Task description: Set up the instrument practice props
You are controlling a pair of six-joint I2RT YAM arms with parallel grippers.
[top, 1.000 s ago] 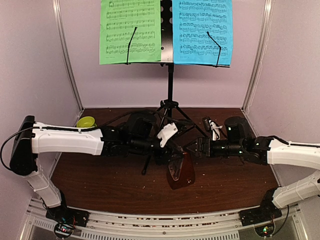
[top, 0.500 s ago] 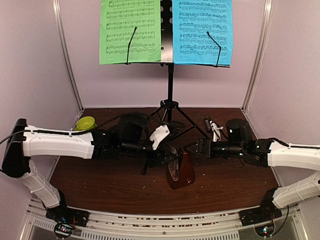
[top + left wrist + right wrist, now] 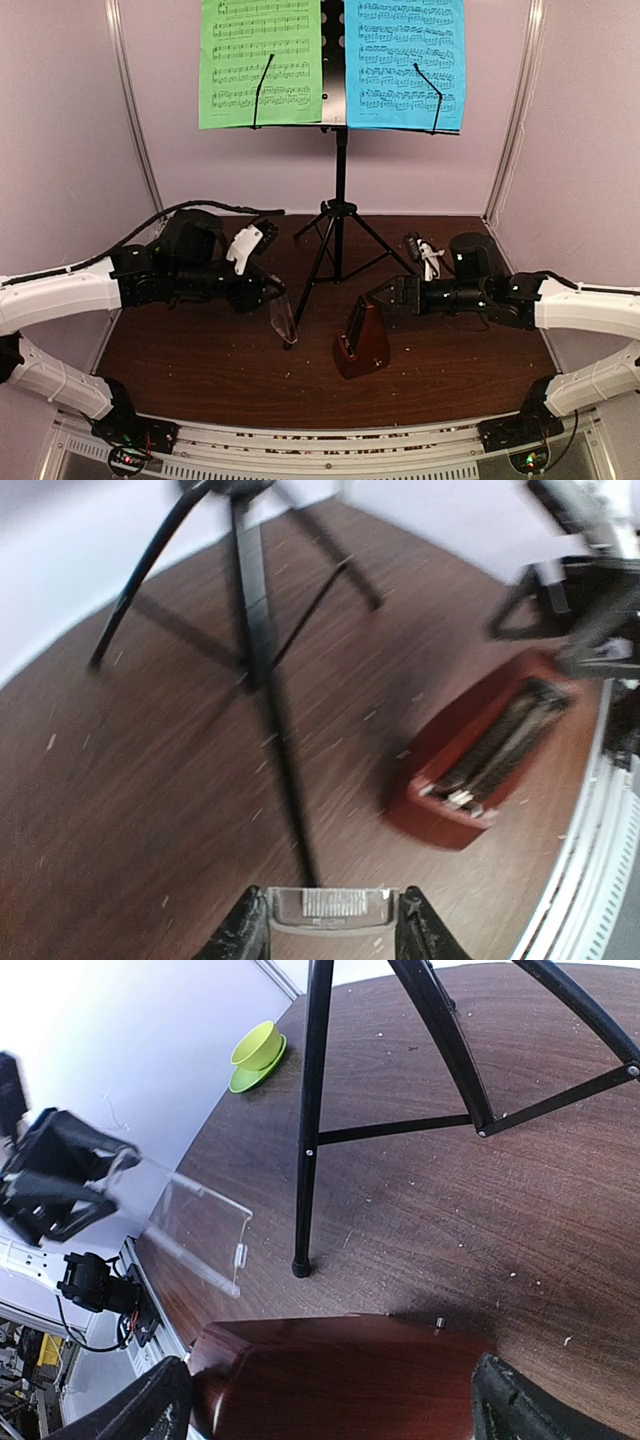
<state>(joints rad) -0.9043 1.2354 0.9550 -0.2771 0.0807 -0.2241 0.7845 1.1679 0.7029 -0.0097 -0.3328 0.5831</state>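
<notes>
The black music stand [image 3: 340, 150] stands at the back with a green sheet [image 3: 260, 62] and a blue sheet [image 3: 404, 62] on its desk. The reddish-brown metronome [image 3: 362, 343] stands on the table with its front face uncovered; it also shows in the left wrist view [image 3: 490, 755]. My right gripper [image 3: 380, 298] is open around the metronome's body [image 3: 340, 1380]. My left gripper [image 3: 270, 298] is shut on the clear cover [image 3: 283, 318], held off to the metronome's left, near a stand leg. The cover sits between my left fingers [image 3: 330, 908] and shows in the right wrist view [image 3: 195, 1230].
A small lime-green bowl [image 3: 258, 1052] sits at the far left corner of the brown table [image 3: 200, 370]. The stand's tripod legs [image 3: 255, 600] spread over the middle, one foot [image 3: 301, 1265] close to the cover. Walls close in on three sides.
My left arm has pulled back to the left, taking the clear cover off the metronome and away from it. The right gripper has stayed open around the metronome.
</notes>
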